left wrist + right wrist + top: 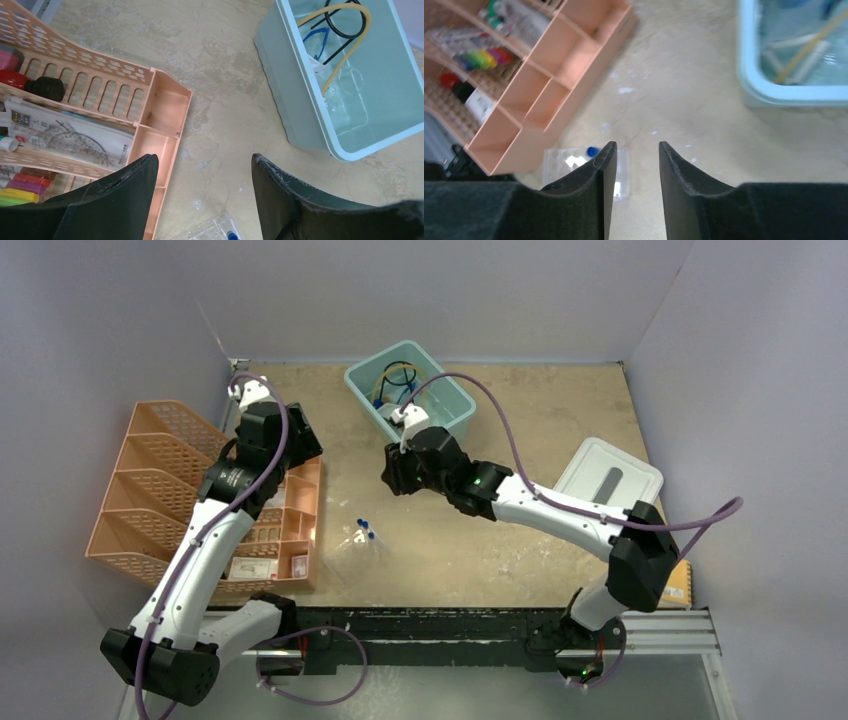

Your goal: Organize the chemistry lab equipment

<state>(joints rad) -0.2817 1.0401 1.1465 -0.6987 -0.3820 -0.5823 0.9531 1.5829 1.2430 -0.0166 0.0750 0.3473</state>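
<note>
Fetching the clear rack [358, 548] with its blue-capped tubes [366, 528] looks like the step in hand. It lies on the counter [520, 540] beside the orange mesh organizer [160, 490], apart from the teal bin [362, 390]. The right tool [637, 146] hovers near it, narrowly parted and empty; next it must descend and straddle the rack. The left tool [205, 160] gapes wide, empty. Only the left wrist view shows the amber rubber tubing [351, 52] sharply, lying inside the bin.

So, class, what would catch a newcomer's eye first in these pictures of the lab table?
The teal bin at the far middle of the table, with amber tubing looped inside. Next the orange mesh organizer along the left edge, and the clear rack with blue-capped tubes, alone near the front middle.
</note>
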